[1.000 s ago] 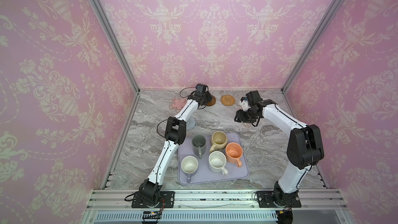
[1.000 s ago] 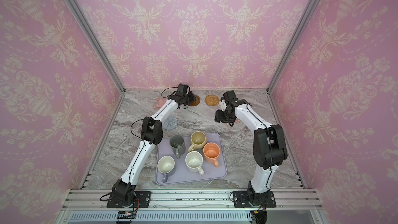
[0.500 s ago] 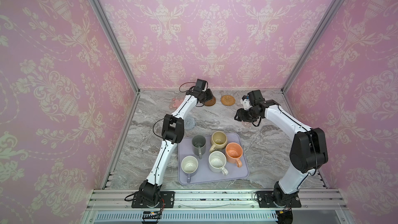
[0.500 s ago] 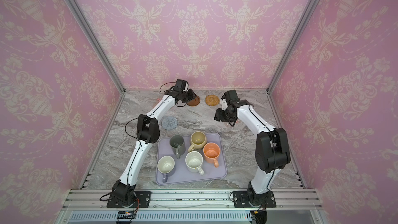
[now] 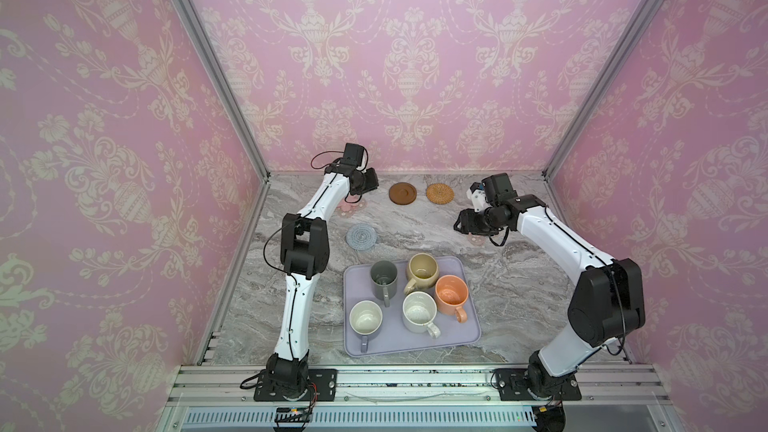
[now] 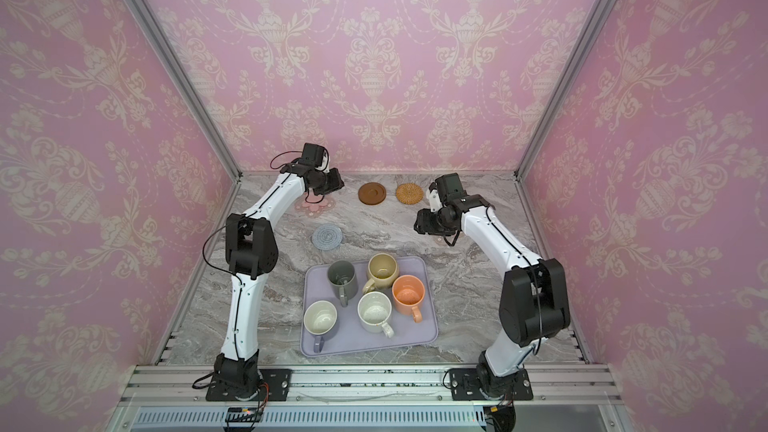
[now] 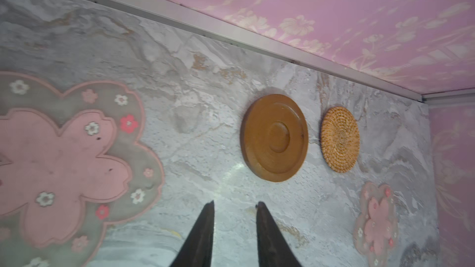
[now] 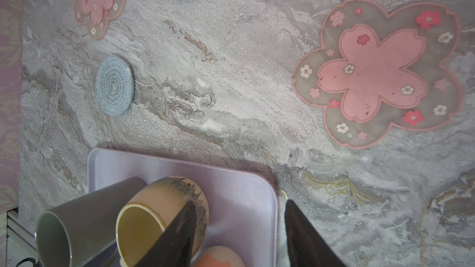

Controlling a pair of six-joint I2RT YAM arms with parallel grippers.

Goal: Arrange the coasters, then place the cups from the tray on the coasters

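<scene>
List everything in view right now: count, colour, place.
Tray: 1, lavender-grey, near centre.
Cups: 5, upright on the tray: dark grey, beige, orange, speckled white, lavender.
Flower coasters: 2, translucent pink, one far left, one right.
Disc coaster: 1, dark brown, far centre.
Rattan coaster: 1, tan, right of the disc coaster.
Crocheted coaster: 1, light blue, left, beyond the tray.
Table: 1, grey marble.
Walls: 3, pink patterned, around the table.
Left hand: 1, black, open and empty, by the far-left flower coaster.
Right hand: 1, black, open and empty, by the right flower coaster.
</scene>
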